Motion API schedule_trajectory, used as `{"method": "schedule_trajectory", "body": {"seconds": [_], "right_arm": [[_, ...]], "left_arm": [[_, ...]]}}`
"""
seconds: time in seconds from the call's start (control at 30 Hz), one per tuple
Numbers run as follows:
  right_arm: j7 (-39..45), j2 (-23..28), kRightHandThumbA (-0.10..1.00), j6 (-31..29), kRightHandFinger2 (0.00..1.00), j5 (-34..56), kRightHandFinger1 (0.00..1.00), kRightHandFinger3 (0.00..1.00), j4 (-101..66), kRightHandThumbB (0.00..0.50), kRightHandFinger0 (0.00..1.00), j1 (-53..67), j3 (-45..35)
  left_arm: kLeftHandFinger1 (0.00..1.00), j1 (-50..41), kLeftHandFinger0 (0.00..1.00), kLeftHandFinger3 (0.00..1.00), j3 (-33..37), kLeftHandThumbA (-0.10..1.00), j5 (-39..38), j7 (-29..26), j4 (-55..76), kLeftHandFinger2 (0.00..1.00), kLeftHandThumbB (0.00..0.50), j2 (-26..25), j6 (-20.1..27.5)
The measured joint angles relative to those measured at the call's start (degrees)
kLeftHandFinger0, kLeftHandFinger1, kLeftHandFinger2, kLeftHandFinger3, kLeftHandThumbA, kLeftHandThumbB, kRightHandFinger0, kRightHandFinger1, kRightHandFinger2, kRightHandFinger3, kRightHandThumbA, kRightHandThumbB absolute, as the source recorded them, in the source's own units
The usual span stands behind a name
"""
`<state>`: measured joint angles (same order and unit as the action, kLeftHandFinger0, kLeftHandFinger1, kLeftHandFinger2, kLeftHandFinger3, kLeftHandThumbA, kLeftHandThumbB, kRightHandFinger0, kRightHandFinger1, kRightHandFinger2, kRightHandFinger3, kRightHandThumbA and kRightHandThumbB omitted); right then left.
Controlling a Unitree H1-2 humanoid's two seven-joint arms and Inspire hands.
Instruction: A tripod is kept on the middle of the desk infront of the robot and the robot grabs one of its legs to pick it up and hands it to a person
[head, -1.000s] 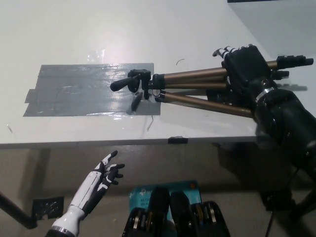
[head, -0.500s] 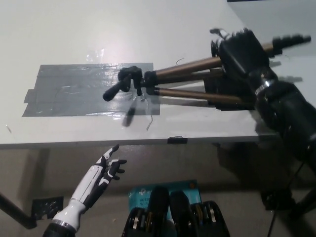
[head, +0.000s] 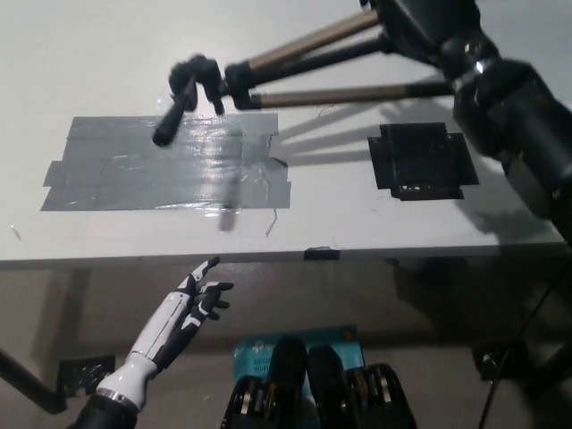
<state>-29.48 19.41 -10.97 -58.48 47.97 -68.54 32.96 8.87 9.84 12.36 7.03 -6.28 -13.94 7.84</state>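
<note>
The black right hand [head: 422,20], at the top edge of the view, is closed on the tripod [head: 304,54] above its lowest leg and holds it clear of the desk [head: 357,223]. The tripod lies nearly level in the air. Its head and handle reach out over the grey tape patch [head: 134,170], and its shadow falls near the black tape square [head: 418,161]. The step in hand looks like carrying it out for the handover, though no person is in view. Because the grip sits far from the heavy head, the long end is likely to sag or swing, so the arm should move slowly, with a firm clasp and a steady wrist. It should let go only once someone has taken the weight. The white left hand [head: 195,304] rests below the desk's front edge with its fingers spread, holding nothing.
</note>
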Motion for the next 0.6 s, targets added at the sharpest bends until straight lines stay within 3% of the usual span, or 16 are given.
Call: {"method": "schedule_trajectory", "body": {"seconds": [0.13,0.2,0.23,0.27,0.3,0.33,0.43,0.47,0.5,0.53,0.57,0.6], "right_arm": [[-1.30,-0.18,-0.10,-0.46,0.61,-0.04,0.02,0.19,0.87,0.232,0.00,-2.73,-0.40],[-1.93,-0.39,-0.10,-0.70,0.63,-0.03,0.05,0.30,1.39,0.254,0.00,-3.46,-0.46],[-2.11,-0.59,-0.10,-0.82,0.61,-0.01,0.04,0.52,1.81,0.264,0.00,-3.66,-0.55],[-2.20,-0.74,-0.10,-0.87,0.54,0.00,0.01,0.61,1.99,0.265,0.00,-3.77,-0.58],[-2.30,-1.07,-0.10,-1.03,0.39,0.00,0.00,0.56,2.52,0.294,0.00,-3.89,-0.59],[-2.29,-1.48,-0.10,-1.17,0.32,-0.01,0.00,0.52,2.83,0.269,0.00,-3.90,-0.59],[-2.06,-2.16,-0.10,-1.23,0.30,0.14,0.00,0.44,2.77,0.211,0.00,-3.89,-0.75],[-2.04,-2.32,-0.10,-1.28,0.27,0.15,0.00,0.26,2.79,0.200,0.00,-3.89,-0.75],[-2.04,-2.65,-0.10,-1.40,0.34,0.16,0.00,0.24,2.94,0.198,0.00,-3.89,-0.75],[-2.05,-2.73,-0.10,-1.45,0.58,0.16,0.08,0.22,3.00,0.223,0.00,-3.89,-0.75],[-2.17,-3.19,-0.10,-1.63,0.70,0.19,0.13,0.36,3.52,0.273,0.00,-3.89,-0.75],[-2.26,-3.39,-0.10,-1.71,0.71,0.19,0.14,0.38,3.76,0.280,0.00,-3.88,-0.75]], "left_arm": [[0.67,0.60,0.64,1.00,0.03,1.00,0.28,0.14,0.23,0.78,0.044,-0.20,0.33],[0.67,0.58,0.65,1.00,0.15,1.00,0.48,0.22,0.27,0.78,0.045,-0.21,0.49],[0.67,0.56,0.64,1.00,0.20,1.00,0.58,0.31,0.27,0.77,0.048,-0.21,0.52],[0.67,0.55,0.64,1.00,0.21,1.00,0.63,0.35,0.27,0.77,0.048,-0.22,0.54],[0.67,0.54,0.64,0.99,0.23,1.00,0.75,0.51,0.27,0.77,0.050,-0.23,0.58],[0.67,0.49,0.65,0.99,0.24,1.00,0.85,0.64,0.29,0.77,0.060,-0.22,0.66],[0.67,-0.22,0.65,1.00,0.41,1.00,1.00,0.73,0.91,0.78,0.067,-0.20,0.69],[0.67,-0.60,0.65,1.00,0.51,1.00,1.05,0.75,1.12,0.78,0.064,-0.20,0.69],[0.67,-1.31,0.65,1.00,0.69,1.00,1.19,0.81,1.40,0.78,0.064,-0.20,0.70],[0.67,-1.52,0.65,1.00,0.73,1.00,1.23,0.82,1.43,0.77,0.066,-0.20,0.70],[0.67,-2.12,0.65,0.99,0.83,1.00,1.33,0.86,1.45,0.77,0.061,-0.20,0.70],[0.67,-2.30,0.65,0.99,0.85,1.00,1.35,0.88,1.46,0.77,0.060,-0.20,0.70]]}}
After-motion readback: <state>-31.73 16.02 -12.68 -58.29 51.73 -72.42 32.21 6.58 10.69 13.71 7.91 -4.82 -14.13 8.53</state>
